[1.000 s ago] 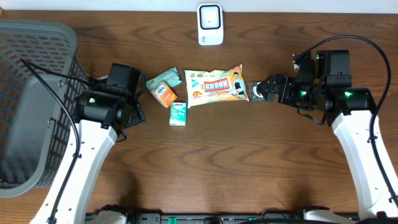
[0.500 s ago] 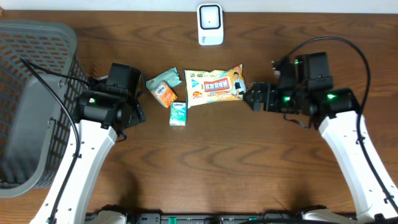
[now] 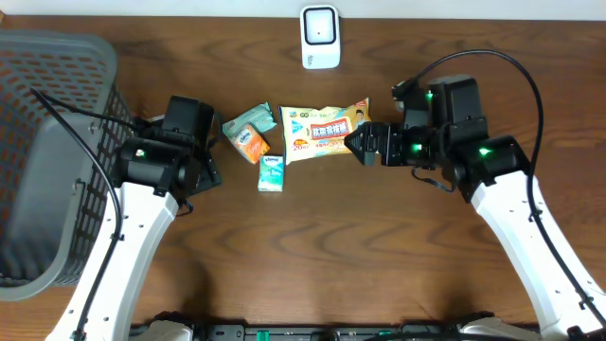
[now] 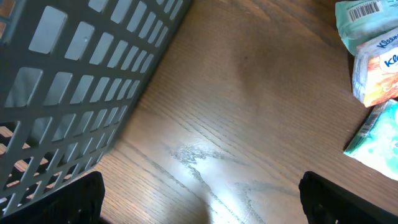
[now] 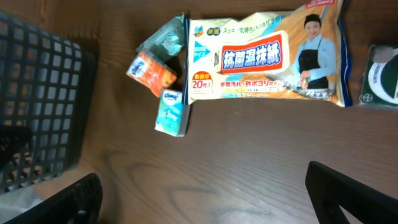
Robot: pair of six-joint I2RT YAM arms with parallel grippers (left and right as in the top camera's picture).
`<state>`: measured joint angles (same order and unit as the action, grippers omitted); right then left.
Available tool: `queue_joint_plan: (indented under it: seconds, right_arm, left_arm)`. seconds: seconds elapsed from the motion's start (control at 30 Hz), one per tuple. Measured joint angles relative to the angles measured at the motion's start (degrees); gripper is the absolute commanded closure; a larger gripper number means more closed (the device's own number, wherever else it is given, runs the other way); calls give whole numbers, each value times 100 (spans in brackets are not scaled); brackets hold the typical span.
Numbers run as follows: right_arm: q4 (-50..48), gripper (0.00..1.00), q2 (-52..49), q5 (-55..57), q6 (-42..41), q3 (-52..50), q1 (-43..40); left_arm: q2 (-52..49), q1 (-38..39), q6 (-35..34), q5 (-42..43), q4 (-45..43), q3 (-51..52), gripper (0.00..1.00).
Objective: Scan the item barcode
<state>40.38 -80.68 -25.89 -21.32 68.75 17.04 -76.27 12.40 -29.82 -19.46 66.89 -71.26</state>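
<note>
Several items lie at the table's middle back: a wide wet-wipes pack (image 3: 322,131) (image 5: 267,59), a teal tissue pack (image 3: 248,119) with a barcode (image 4: 360,9), an orange tissue pack (image 3: 252,143) (image 5: 148,73), and a small teal tissue pack (image 3: 272,173) (image 5: 171,112). A white scanner (image 3: 320,38) stands behind them. My right gripper (image 3: 360,144) (image 5: 205,193) is open and empty, hovering at the wipes pack's right end. To the left of the tissue packs, my left gripper (image 3: 210,159) (image 4: 202,199) is open over bare wood.
A grey mesh basket (image 3: 47,142) (image 4: 68,81) fills the left side, close to my left arm. A dark round-labelled packet (image 5: 379,84) lies just right of the wipes pack; my right arm hides it in the overhead view.
My right arm has swung left, from beside the dark packet to over the wipes pack's right end. The left arm and the items have not moved.
</note>
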Motion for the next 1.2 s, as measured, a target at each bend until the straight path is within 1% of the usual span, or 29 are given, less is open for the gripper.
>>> queue_joint_plan:
  seconds: [0.2,0.53,0.67,0.8,0.87,0.97,1.1,1.2]
  right_arm:
    - [-24,1,-372,275,-131,-7,461]
    - [-157,1,-393,282,-197,-24,509]
    - [-802,1,-393,192,-262,-26,518]
    - [-1987,1,-393,-332,-444,-35,518]
    - [-2754,1,-391,-640,-632,-33,522]
    - [-3412,1,-391,-826,-817,-28,522]
    - [-3491,1,-402,-531,-907,85,525]
    - [-3270,1,-476,-304,-876,457,522]
  left_arm:
    - [0,2,2,0,0,0,2]
    - [0,2,0,0,-2,0,2]
    - [0,2,0,0,0,0,2]
    - [0,2,0,-2,-7,0,2]
    - [0,2,0,0,0,0,2]
    - [0,2,0,0,-2,0,2]
    - [0,2,2,-2,-2,0,2]
    - [0,2,0,0,-2,0,2]
